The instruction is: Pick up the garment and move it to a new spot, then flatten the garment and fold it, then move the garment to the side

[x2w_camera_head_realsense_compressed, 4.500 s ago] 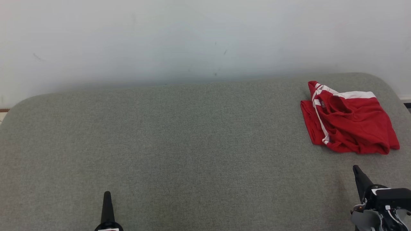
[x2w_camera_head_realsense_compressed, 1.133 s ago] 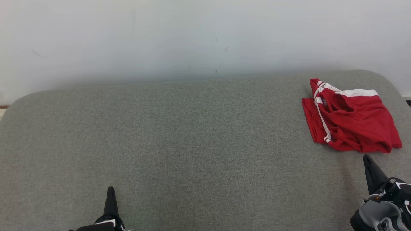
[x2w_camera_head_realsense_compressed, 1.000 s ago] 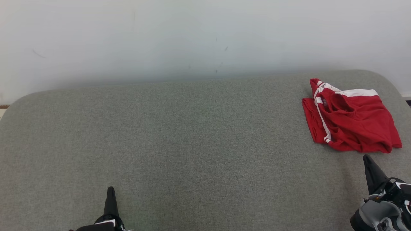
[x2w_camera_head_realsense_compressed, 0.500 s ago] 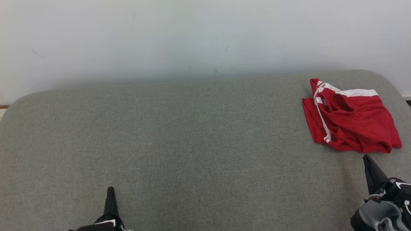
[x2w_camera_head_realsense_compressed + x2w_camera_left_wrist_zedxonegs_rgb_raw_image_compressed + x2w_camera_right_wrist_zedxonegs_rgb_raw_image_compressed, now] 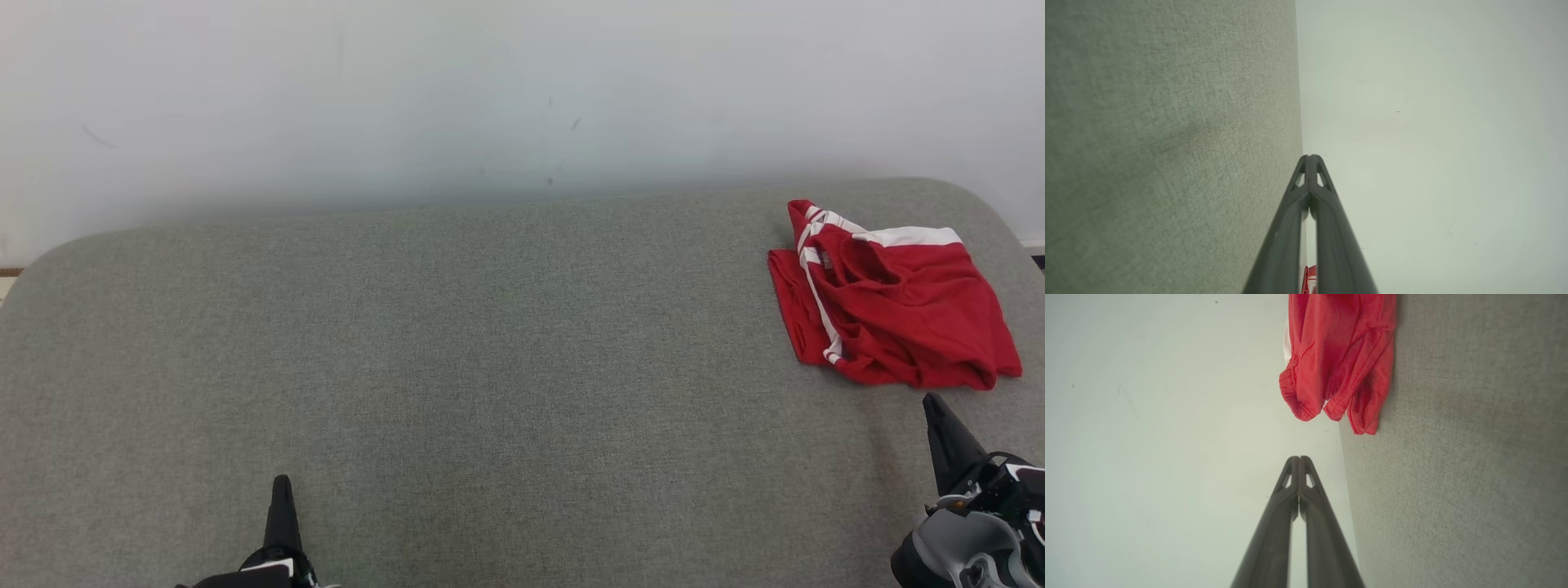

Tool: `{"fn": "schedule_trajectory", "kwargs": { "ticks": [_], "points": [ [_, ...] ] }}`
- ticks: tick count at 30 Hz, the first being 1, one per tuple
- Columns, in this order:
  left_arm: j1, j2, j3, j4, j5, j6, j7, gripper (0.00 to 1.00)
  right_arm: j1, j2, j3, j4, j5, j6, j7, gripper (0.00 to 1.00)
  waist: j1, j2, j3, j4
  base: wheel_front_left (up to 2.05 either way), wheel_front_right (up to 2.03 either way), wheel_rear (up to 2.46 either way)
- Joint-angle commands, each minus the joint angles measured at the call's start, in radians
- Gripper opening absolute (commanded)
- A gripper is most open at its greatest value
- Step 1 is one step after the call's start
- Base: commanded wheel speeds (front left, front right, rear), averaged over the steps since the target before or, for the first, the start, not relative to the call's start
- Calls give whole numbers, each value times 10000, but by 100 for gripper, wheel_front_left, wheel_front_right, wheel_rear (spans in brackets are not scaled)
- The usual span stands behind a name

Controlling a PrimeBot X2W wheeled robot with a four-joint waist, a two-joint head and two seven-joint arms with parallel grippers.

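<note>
1. Slippage off the edge is the main risk. The garment (image 5: 894, 314) lies in a loose red heap at the far right of the grey surface (image 5: 490, 367), close to its rounded right rim. A sideways nudge or a careless drag could send it over.
2. Pushing instead of grasping is the next risk. If the right gripper (image 5: 932, 402) reaches the cloth with its fingers together, it will probably shove and bunch the heap, not pick it up.
3. A shallow pinch may catch only one layer. The rest would then hang and unfold, and it could land crumpled at the new spot, which makes flattening harder.
4. Cloth on this woven surface likely grips, so a low carry could snag or roll the hem.
5. The right gripper (image 5: 1299, 458) is fully closed and holds nothing. It sits just short of the garment's (image 5: 1339, 355) near hem, without touching it.
6. The left gripper (image 5: 282, 483) is well apart from the garment, low over the surface. Its fingers (image 5: 1290, 212) are pressed together and empty, pointing toward the wall (image 5: 490, 82).
</note>
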Motion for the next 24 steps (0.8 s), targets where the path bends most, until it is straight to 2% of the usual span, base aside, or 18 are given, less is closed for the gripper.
{"fn": "schedule_trajectory", "kwargs": {
  "ticks": [1, 24],
  "points": [
    [-30, 7, -4, 36, -37, -26, -20, 0, -43, -35, 0, 23, 25, 4, 35, 0, 0, 0, 0, 0, 0, 0, 0],
    [-29, 7, -4, 35, -37, -26, -20, 0, -43, -35, 0, 23, 25, 4, 36, 0, 0, 0, 0, 0, 0, 0, 0]
  ]
}}
